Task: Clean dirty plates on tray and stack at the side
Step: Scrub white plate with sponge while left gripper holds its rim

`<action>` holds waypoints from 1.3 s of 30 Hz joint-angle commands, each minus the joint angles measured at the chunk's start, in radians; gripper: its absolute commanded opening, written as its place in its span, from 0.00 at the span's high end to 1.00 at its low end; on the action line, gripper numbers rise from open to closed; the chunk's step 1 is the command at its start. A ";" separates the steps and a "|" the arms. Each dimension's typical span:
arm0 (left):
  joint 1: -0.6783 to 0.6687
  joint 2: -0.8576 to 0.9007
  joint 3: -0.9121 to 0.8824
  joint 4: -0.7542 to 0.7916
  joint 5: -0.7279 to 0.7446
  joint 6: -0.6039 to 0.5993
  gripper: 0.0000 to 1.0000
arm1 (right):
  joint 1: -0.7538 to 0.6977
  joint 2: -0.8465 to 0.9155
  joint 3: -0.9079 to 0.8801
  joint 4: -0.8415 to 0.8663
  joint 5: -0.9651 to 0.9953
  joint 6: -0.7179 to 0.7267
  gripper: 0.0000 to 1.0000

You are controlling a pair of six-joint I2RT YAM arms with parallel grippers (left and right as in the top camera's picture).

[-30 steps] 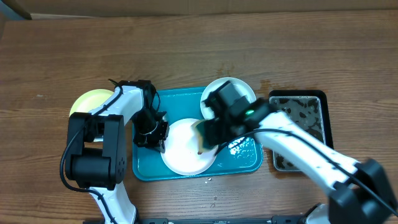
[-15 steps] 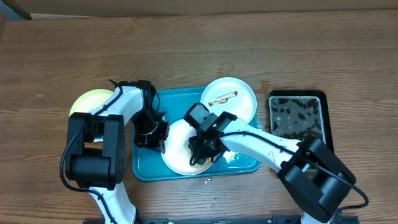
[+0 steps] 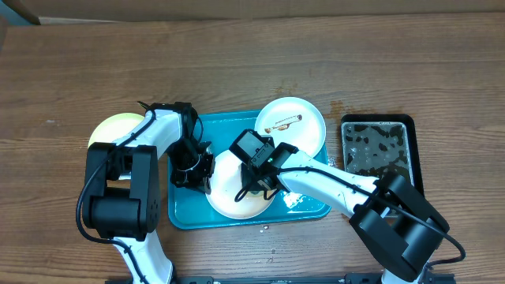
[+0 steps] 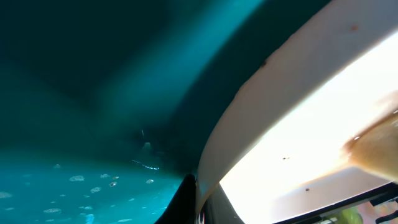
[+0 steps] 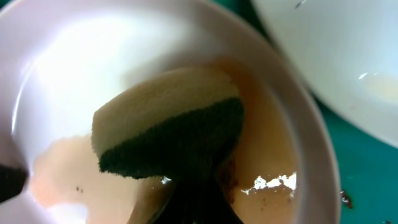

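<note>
Over the tray (image 3: 183, 211), the right gripper (image 3: 254, 188) is angled down, fingers clamped on a sponge (image 5: 166, 127) (tan foam, dark-green scouring face) pressed into the glossy white centre plate (image 3: 227, 201), where brownish water is pooled. That plate's left rim is pinched by the left gripper (image 3: 192, 170). Since half a second ago, the sponge has been shifted slightly leftward

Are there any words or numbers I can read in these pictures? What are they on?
None: no word, number or sign can be read anywhere.
The blue tray, the white plate under the sponge, the other white plate, the yellow-green plate, the sponge and the black tray are all unmarked.
The other white plate's brown marks are smears, not writing.
</note>
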 commanded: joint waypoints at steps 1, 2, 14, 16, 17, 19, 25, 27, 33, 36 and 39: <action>-0.003 0.028 -0.033 0.032 -0.066 -0.007 0.96 | -0.013 0.051 -0.009 0.001 0.204 0.043 0.96; -0.003 0.028 -0.033 0.032 -0.066 -0.007 0.96 | -0.013 0.051 -0.008 0.001 0.228 0.042 0.96; -0.003 0.028 -0.033 0.035 -0.066 -0.007 0.96 | -0.013 0.051 -0.004 -0.217 0.003 -0.139 0.96; -0.003 0.028 -0.033 0.035 -0.066 -0.007 0.96 | -0.013 0.051 -0.004 -0.269 0.029 -0.108 0.96; -0.003 0.028 -0.033 0.035 -0.066 -0.007 0.96 | -0.013 0.051 -0.004 -0.282 0.066 -0.072 0.96; -0.003 0.028 -0.033 0.037 -0.066 -0.007 0.96 | -0.013 0.051 -0.004 -0.280 0.152 -0.025 0.96; -0.003 0.028 -0.033 0.037 -0.066 -0.007 0.96 | -0.013 0.051 -0.004 -0.076 0.126 -0.041 0.96; -0.003 0.028 -0.033 0.039 -0.066 -0.007 0.96 | -0.011 0.051 -0.004 0.001 -0.008 -0.094 0.96; -0.003 0.028 -0.033 0.039 -0.066 -0.007 0.96 | 0.019 0.051 -0.004 0.008 -0.244 -0.150 0.96; -0.003 0.028 -0.033 0.039 -0.066 -0.007 0.96 | 0.036 0.051 -0.004 -0.096 -0.216 -0.150 0.96; -0.003 0.028 -0.033 0.038 -0.066 -0.007 0.96 | 0.036 0.051 -0.004 -0.193 -0.094 -0.140 0.96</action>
